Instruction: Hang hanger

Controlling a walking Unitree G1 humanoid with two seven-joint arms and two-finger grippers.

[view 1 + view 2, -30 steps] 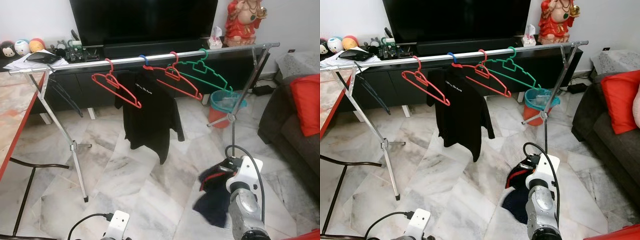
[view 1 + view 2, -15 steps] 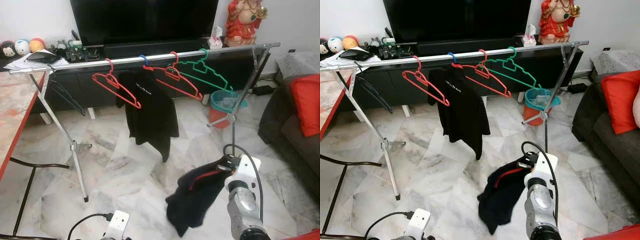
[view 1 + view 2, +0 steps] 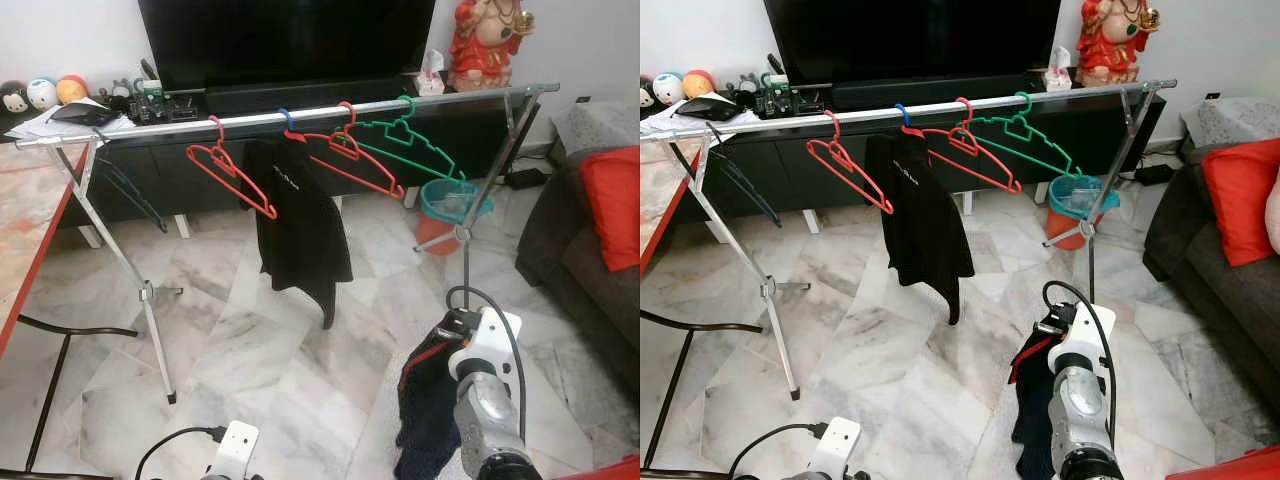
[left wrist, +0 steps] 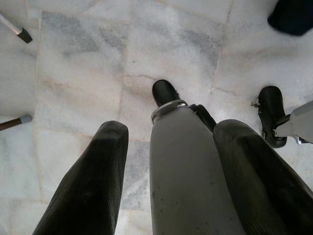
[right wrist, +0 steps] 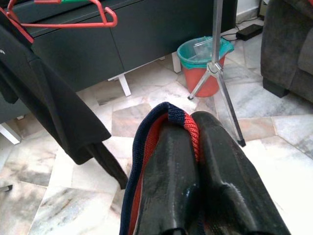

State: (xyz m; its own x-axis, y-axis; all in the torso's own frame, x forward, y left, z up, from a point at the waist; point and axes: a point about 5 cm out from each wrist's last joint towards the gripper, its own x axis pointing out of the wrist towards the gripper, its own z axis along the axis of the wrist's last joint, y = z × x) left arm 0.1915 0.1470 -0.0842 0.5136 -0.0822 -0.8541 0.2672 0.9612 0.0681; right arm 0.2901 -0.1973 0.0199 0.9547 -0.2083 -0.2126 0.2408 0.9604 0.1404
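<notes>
A silver clothes rail (image 3: 180, 126) crosses the room, carrying a red hanger (image 3: 232, 172), a black shirt (image 3: 300, 230) on a blue hanger, a second red hanger (image 3: 355, 160) and a green hanger (image 3: 420, 145). My right gripper (image 5: 188, 129) is low at the front right, shut on the red-lined collar of a dark navy garment (image 3: 425, 410) that hangs straight down from it toward the floor. In the left wrist view my left gripper (image 4: 171, 128) points at the marble floor with its fingers (image 4: 93, 181) apart and nothing held.
A red bucket with a teal liner (image 3: 445, 215) stands by the rail's right leg (image 3: 465, 235). At the right is a dark sofa (image 3: 575, 260) with a red cushion (image 3: 615, 205), along the left a red-edged table (image 3: 30, 230), and behind the rail a black TV console (image 3: 300, 97).
The dark garment swung out to the left, then dropped back and now hangs straight below my right gripper. The black shirt on the rail has turned more edge-on.
</notes>
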